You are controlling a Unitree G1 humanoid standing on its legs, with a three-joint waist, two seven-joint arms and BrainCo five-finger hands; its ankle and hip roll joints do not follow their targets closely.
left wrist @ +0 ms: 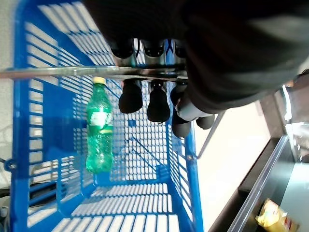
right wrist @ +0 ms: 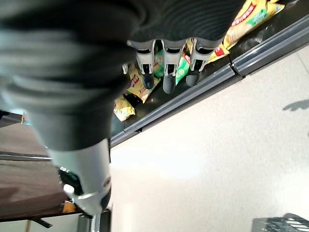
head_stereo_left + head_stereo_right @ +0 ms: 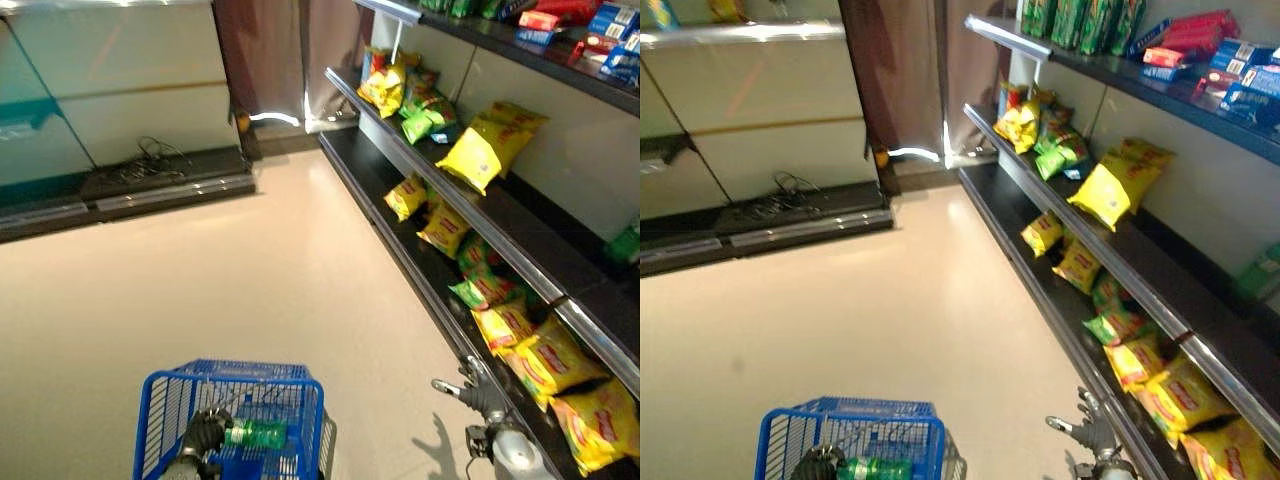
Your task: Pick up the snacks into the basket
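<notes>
A blue wire basket (image 3: 165, 385) hangs at the bottom of the eye views with a green bottle (image 1: 99, 130) lying in it. My left hand (image 3: 203, 432) is shut on the basket's metal handle (image 1: 72, 72), fingers (image 1: 158, 101) curled round the bar. Yellow snack bags (image 3: 545, 365) lie along the low dark shelf on the right, with more bags (image 3: 443, 230) farther along and a big yellow bag (image 3: 485, 148) on the shelf above. My right hand (image 3: 483, 395) hovers beside the low shelf's front edge, open and holding nothing; past its fingers (image 2: 166, 72) lie snack bags (image 2: 133, 84).
Shelves run along the right side, the top one (image 3: 590, 30) carrying red and blue boxes. A glass-fronted cabinet stands at far left, with cables on a low ledge (image 3: 150, 165). Beige floor (image 3: 250, 280) stretches between them.
</notes>
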